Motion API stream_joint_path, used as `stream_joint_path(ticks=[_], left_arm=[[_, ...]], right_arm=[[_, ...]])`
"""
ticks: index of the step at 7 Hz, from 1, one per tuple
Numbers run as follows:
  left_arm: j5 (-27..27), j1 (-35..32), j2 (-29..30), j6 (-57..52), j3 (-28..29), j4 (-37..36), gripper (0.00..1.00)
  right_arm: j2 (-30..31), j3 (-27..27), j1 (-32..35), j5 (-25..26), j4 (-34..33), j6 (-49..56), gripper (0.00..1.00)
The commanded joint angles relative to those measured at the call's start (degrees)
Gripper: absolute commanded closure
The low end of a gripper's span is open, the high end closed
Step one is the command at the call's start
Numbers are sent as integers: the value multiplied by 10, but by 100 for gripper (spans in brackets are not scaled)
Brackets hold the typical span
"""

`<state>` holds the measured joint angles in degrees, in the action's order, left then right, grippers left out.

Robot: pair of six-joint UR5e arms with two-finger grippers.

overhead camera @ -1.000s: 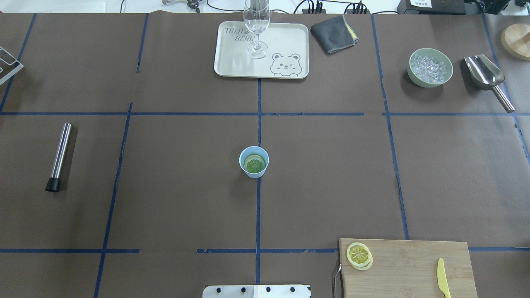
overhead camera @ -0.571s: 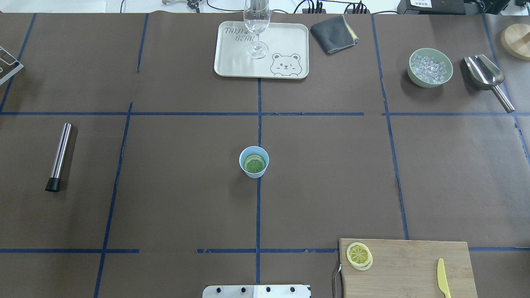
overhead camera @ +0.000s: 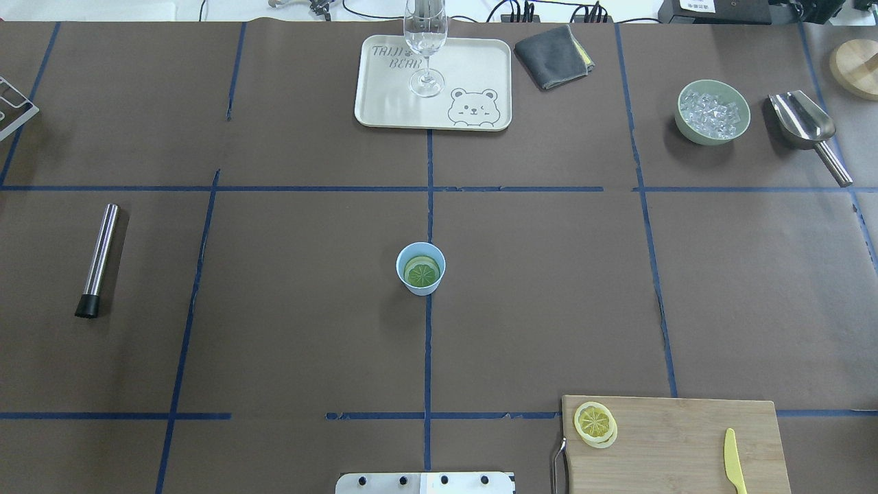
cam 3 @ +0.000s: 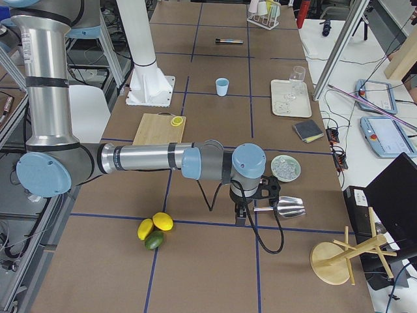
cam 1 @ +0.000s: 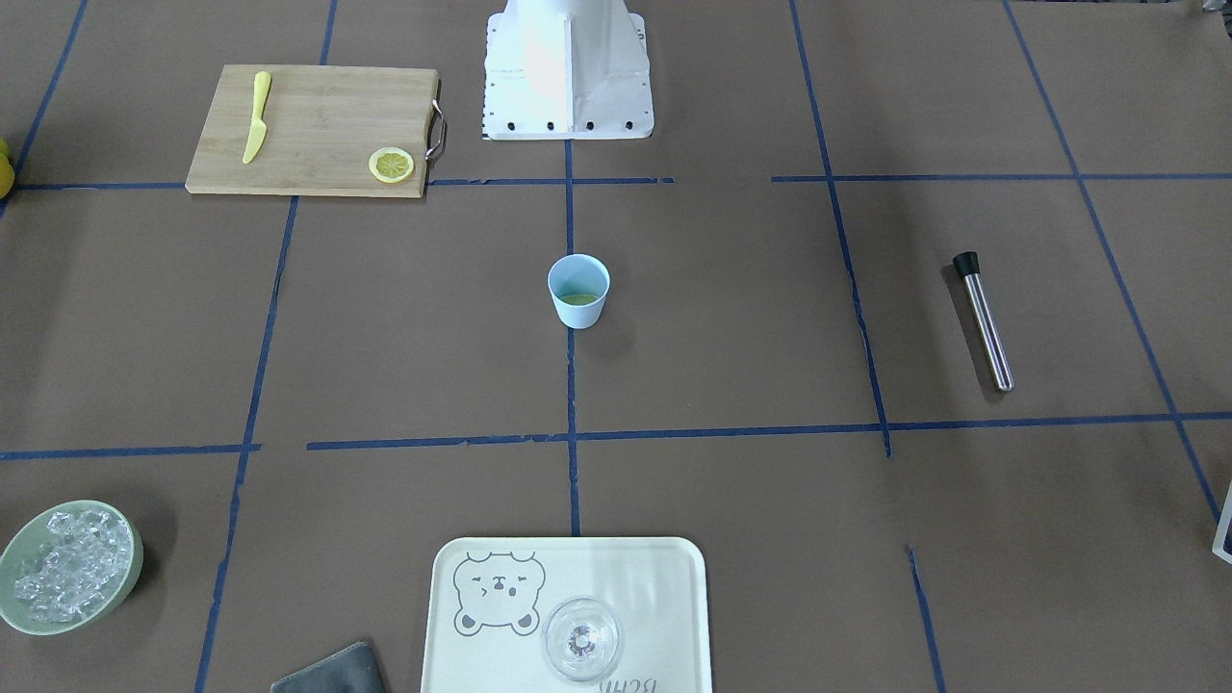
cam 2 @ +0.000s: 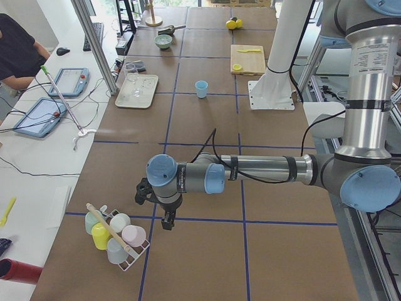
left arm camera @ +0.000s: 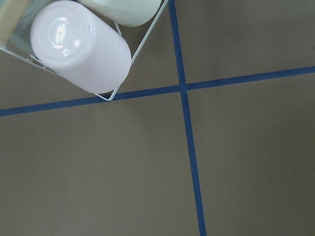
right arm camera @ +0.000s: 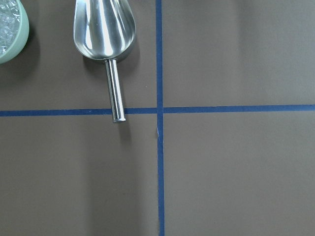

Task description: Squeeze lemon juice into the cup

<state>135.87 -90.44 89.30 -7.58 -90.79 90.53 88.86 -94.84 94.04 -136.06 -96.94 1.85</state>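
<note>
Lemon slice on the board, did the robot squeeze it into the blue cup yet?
Not yet. Done: nothing. The small yellow cut lemon slice lies on the wooden cutting board; the light blue plastic cup holds a green slice. In hand: nothing, as the left gripper and right gripper hang far away. Left: grasp, carry, squeeze.

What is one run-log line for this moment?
lemon: on cutting board | cup: upright, green slice inside | left gripper, right gripper: far from both, open and empty
</note>
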Motion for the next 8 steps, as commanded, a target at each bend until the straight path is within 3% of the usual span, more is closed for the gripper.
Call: stream_joint_path(ticks=[1, 8], left_arm=[[0, 0, 0, 1, 0, 1, 0], [0, 0, 0, 23, -3, 3, 0]], right_arm=[[0, 0, 0, 0, 0, 0, 0], [0, 0, 0, 0, 0, 0, 0]])
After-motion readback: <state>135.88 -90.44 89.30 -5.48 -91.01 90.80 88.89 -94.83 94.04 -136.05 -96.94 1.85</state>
